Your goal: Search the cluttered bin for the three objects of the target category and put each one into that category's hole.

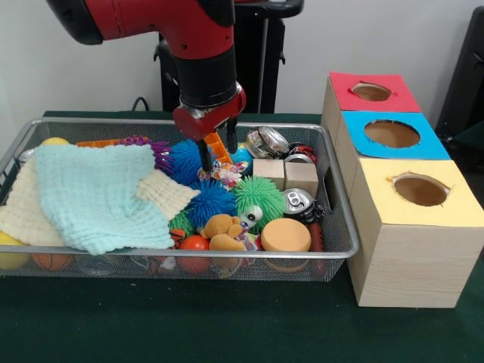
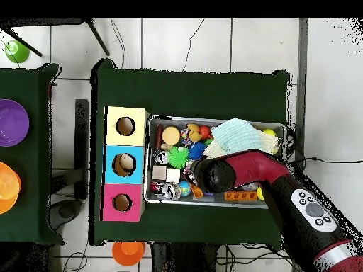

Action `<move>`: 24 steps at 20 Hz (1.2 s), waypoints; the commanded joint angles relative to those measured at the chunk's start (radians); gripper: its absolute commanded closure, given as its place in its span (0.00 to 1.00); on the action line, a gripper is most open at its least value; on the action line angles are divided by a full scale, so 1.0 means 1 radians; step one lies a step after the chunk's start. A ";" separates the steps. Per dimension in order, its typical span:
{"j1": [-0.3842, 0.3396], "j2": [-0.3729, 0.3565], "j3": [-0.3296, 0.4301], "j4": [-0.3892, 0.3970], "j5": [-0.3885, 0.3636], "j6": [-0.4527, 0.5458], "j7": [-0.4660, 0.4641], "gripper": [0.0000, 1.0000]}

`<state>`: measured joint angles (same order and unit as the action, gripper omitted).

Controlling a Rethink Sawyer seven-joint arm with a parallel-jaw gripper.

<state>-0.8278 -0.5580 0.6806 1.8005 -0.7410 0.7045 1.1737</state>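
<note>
The wire mesh bin (image 1: 333, 227) is full of toys and cloths. One small patterned cloth bundle (image 1: 227, 175) lies in its middle, between a blue spiky ball (image 1: 189, 160) and a wooden block (image 1: 268, 170). I see another such bundle near the teddy and the orange disc. My gripper (image 1: 217, 160) hangs straight down just above the first bundle, its fingers apart and empty, one fingertip (image 1: 205, 165) at the bundle's left edge. The yellow-topped box with its round hole (image 1: 420, 190) stands right of the bin, nearest the camera. In the overhead view my arm (image 2: 234, 170) covers the gripper and the first bundle; the yellow hole (image 2: 125, 126) shows left of the bin (image 2: 213, 119).
A mint cloth (image 1: 98, 193) over a cream cloth (image 1: 162, 193) covers the bin's left half. Spiky balls, blue (image 1: 210, 200) and green (image 1: 259, 198), a teddy (image 1: 221, 231), an orange disc (image 1: 285, 234) and cans (image 1: 299, 200) crowd the middle. The blue hole (image 1: 392, 134) and red hole (image 1: 371, 91) lie behind the yellow one.
</note>
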 commanded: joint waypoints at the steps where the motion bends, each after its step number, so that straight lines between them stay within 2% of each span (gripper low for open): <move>1: 0.001 0.019 -0.017 -0.031 -0.111 -0.096 -0.064 0.00; 8: -0.003 0.045 -0.010 -0.028 -0.122 -0.122 -0.053 0.00; 16: -0.011 0.104 -0.008 -0.037 -0.090 -0.073 -0.094 0.00; 24: -0.010 0.103 -0.019 -0.046 -0.078 -0.017 -0.111 0.00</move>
<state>-0.8277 -0.4951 0.6807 1.8001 -0.7939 0.6284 1.1737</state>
